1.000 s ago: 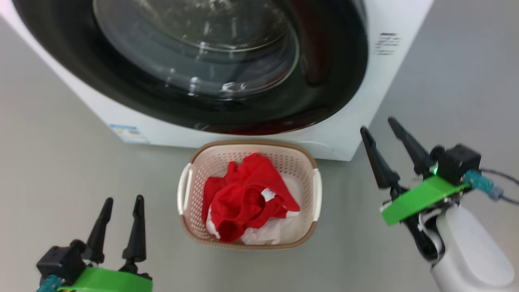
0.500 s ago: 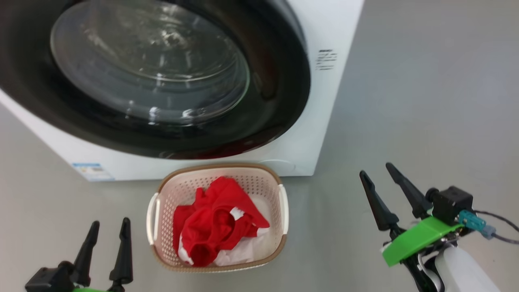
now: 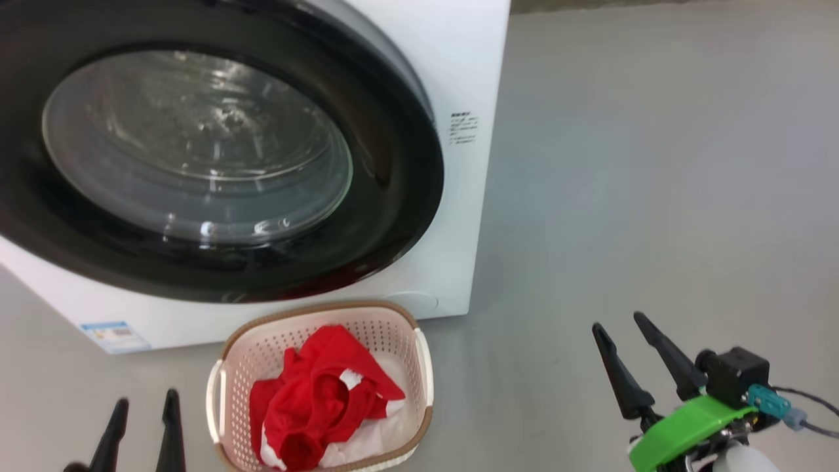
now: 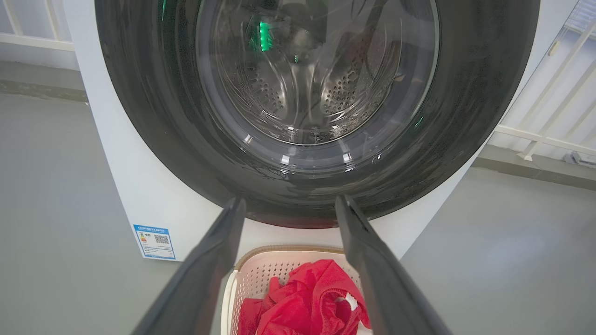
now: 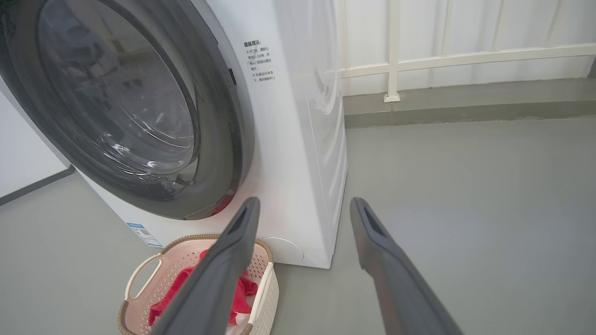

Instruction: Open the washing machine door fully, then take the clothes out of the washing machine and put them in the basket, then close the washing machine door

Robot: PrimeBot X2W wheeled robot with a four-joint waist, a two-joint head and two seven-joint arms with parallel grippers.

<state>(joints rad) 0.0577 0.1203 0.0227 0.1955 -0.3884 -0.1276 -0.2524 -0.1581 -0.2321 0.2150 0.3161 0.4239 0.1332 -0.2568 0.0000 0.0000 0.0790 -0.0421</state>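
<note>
cam shifted since prev, items unmoved | red clothes [image 3: 314, 400] in cream perforated basket [image 3: 383, 328] | L claw [image 3: 147, 397], R claw [image 3: 617, 320]: spread wide, empty

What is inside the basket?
Red clothes with white parts lie bunched in the basket. They cover most of its bottom, so anything underneath them cannot be seen.

Smooth grey floor [image 3: 655, 164], evenly lit with soft reflections. At the far side, a white railing [image 5: 393, 51] stands on a low grey kerb [image 5: 465, 107].
</note>
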